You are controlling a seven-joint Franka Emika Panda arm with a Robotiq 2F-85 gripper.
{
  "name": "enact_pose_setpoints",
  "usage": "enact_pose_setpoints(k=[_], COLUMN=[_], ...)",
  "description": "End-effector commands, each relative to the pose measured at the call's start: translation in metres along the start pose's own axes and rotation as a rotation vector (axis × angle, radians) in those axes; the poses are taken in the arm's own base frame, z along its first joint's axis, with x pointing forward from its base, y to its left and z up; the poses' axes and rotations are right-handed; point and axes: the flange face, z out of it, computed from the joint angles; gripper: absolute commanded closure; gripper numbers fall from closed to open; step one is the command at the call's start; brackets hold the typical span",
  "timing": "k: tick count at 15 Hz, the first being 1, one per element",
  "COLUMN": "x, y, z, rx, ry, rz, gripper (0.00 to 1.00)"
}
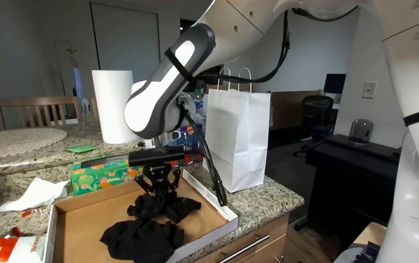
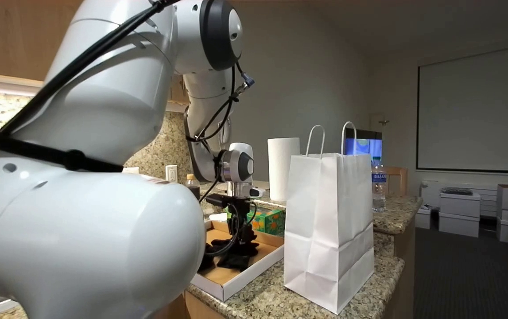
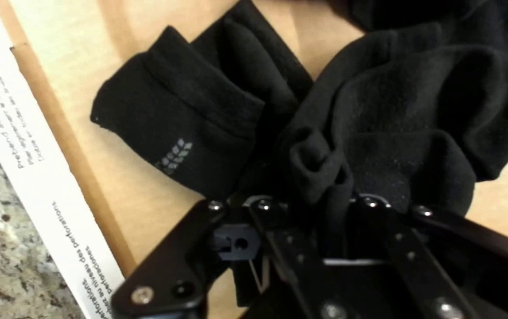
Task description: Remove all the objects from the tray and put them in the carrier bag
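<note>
The tray [image 1: 81,219] is a shallow cardboard tray with white rims; it also shows in the other views [image 2: 247,278] [image 3: 36,190]. My gripper [image 1: 161,194] points down inside it, shut on a bunched pair of black socks [image 1: 185,208]. In the wrist view, the black socks [image 3: 183,119] are gathered up between the fingers [image 3: 316,212]; the fingertips are hidden by fabric. The socks' ends spread at tray level. A second black cloth bundle [image 1: 141,239] lies in the tray nearby. The white paper carrier bag [image 1: 236,135] stands upright beside the tray, handles up, in both exterior views [image 2: 311,226].
A green floral tissue box [image 1: 99,177] is behind the tray. A paper towel roll [image 1: 114,106] stands on the raised counter. Bottles [image 1: 196,106] are behind the bag. A red and white packet [image 1: 15,248] lies beside the tray. The counter edge [image 1: 297,201] is near the bag.
</note>
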Motion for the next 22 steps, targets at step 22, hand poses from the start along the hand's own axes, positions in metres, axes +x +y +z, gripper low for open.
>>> enact_pose_setpoints(k=[22], x=[-0.109], y=[0.191], z=[-0.440], rx=[-0.006], ry=[0.282], rz=[0.248], gripper=[0.89])
